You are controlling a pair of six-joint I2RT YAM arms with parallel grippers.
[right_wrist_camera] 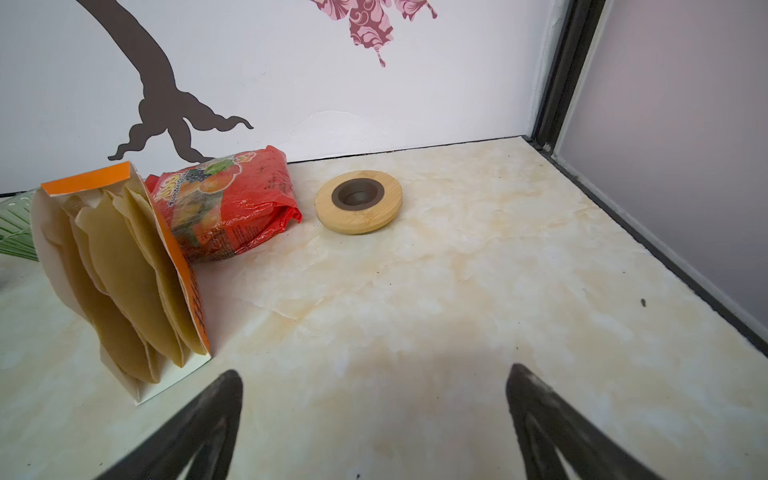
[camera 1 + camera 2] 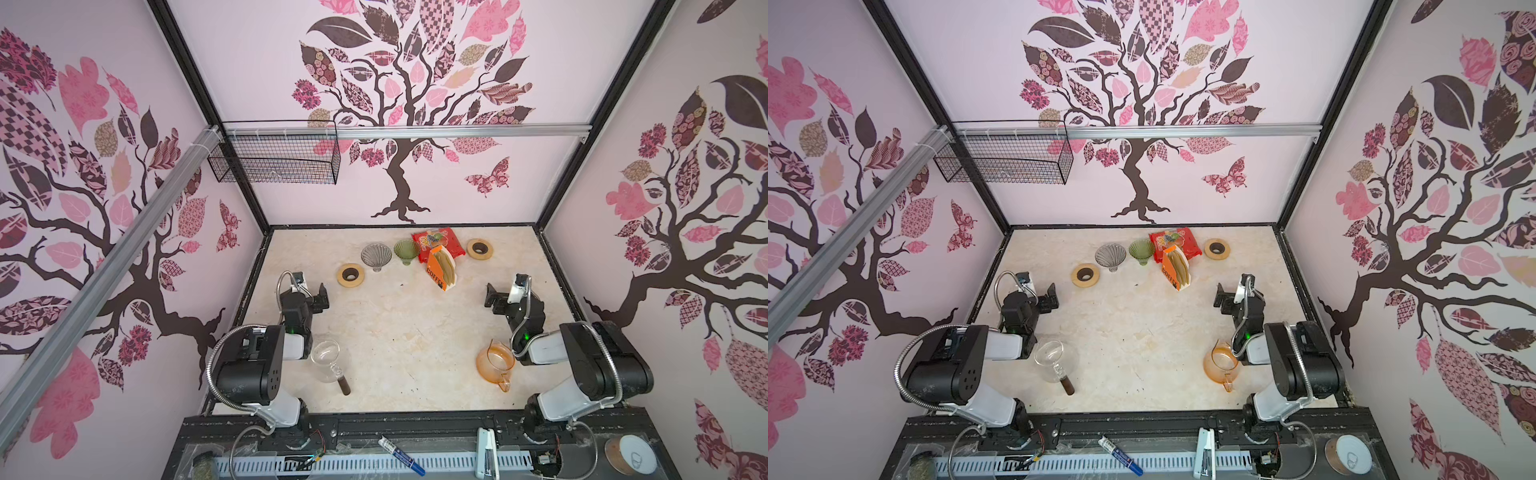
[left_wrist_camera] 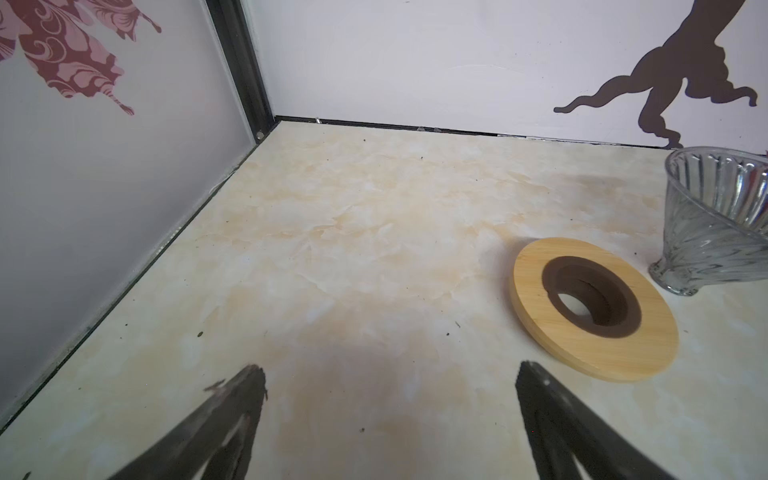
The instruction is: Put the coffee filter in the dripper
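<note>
Coffee filter [image 1: 124,270]: a fan of brown papers standing in an open orange box [image 1: 195,299], none in a dripper yet.
Right gripper [image 1: 374,372]: jaws spread wide, holding nothing, hovering low over bare table with the box just beside it.
Left gripper [image 3: 390,365]: also agape and empty, near a wooden ring [image 3: 540,316].
Box surroundings: it tilts toward a red snack packet [image 1: 232,208]; the green dripper [image 2: 406,249] is close on its other side.
Clear dripper [image 3: 715,224]: upright on its narrow foot, mouth up, beyond the left-hand ring.
Risk, picking: the papers overlap and look thin, so a pinch could take several or crease one.
Risk, box: light and leaning, it may slide or tip under a sideways pull.
Risk, placing: either dripper could topple on its small foot if the filter is pushed in off-centre.
</note>
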